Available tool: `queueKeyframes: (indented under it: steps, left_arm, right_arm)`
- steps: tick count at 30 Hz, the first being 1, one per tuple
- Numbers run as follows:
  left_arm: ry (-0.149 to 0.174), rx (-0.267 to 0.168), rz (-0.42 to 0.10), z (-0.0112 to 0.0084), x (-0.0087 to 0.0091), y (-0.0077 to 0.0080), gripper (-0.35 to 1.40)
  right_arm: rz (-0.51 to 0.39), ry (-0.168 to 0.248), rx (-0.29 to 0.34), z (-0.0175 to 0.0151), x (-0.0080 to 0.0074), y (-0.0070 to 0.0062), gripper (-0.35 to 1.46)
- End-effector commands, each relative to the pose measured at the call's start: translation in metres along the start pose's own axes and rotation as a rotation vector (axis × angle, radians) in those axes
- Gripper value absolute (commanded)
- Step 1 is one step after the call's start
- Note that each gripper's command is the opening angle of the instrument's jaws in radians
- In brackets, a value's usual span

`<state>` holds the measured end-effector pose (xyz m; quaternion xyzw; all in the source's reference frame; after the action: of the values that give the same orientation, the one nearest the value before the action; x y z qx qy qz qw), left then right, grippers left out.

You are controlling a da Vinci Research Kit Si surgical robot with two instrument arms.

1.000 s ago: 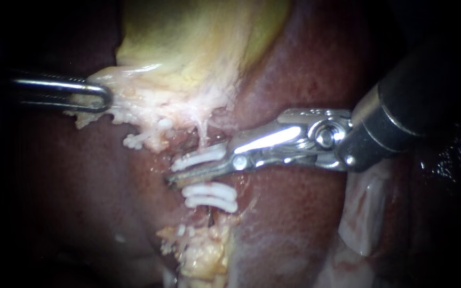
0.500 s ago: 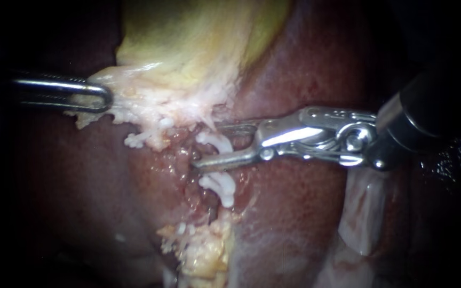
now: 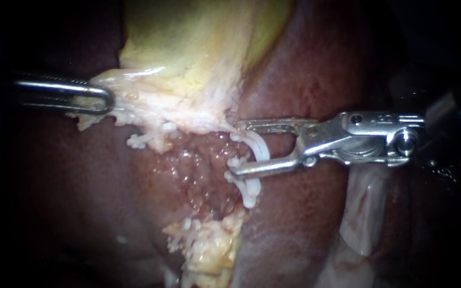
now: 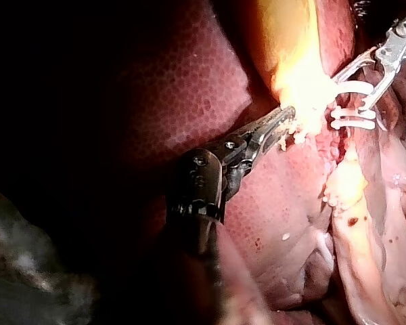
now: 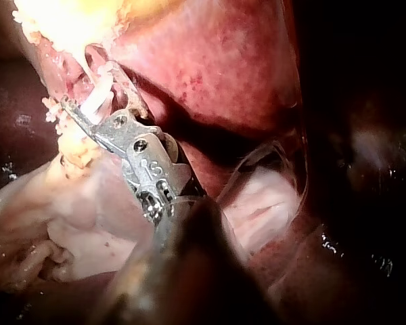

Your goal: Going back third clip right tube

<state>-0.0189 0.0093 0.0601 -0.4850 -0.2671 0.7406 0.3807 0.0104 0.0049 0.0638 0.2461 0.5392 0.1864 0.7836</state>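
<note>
A surgical work site, seen close up: glistening dark red liver [image 3: 305,224] and a yellow-white gallbladder [image 3: 188,48] fill the lit field. Two slender steel instruments reach in. The left instrument [image 3: 105,98] pinches the gallbladder's pale edge, and small white plastic clips [image 3: 250,192] sit beside the spread jaws of the right instrument [image 3: 236,149].

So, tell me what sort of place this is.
Likely a surgical practice bench: a left instrument and right instrument work on a bare liver and pale gallbladder, with white clips on the tissue.

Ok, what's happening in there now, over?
Left instrument: jaws shut on the gallbladder's pale edge. Right instrument: jaws open, white clip between them, more clips beside the lower jaw. Clipped tube caught on its jaws, dragged along on its way back.
</note>
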Motion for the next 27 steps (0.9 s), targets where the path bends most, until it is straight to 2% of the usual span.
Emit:
queueKeyframes:
  steps: [1, 9, 16, 27]
  left_arm:
    - [0.000, 0.000, 0.000, 0.0000, 0.0000, 0.0000, -0.35]
    - [0.000, 0.000, 0.000, 0.0001, 0.0001, 0.0000, -0.35]
    - [0.000, 0.000, 0.000, 0.0001, 0.0000, 0.0000, -0.35]
    - [0.000, 0.000, 0.000, 0.0002, 0.0000, 0.0000, -0.35]
  right_arm:
    - [0.002, 0.000, 0.000, 0.0002, 0.0001, 0.0000, 0.50]
    - [0.000, -0.004, 0.018, 0.0040, 0.0003, 0.0001, 0.50]
    - [0.000, -0.012, 0.057, 0.0083, -0.0007, -0.0001, 0.50]
    - [0.007, -0.018, 0.077, 0.0111, -0.0018, 0.0000, 0.50]
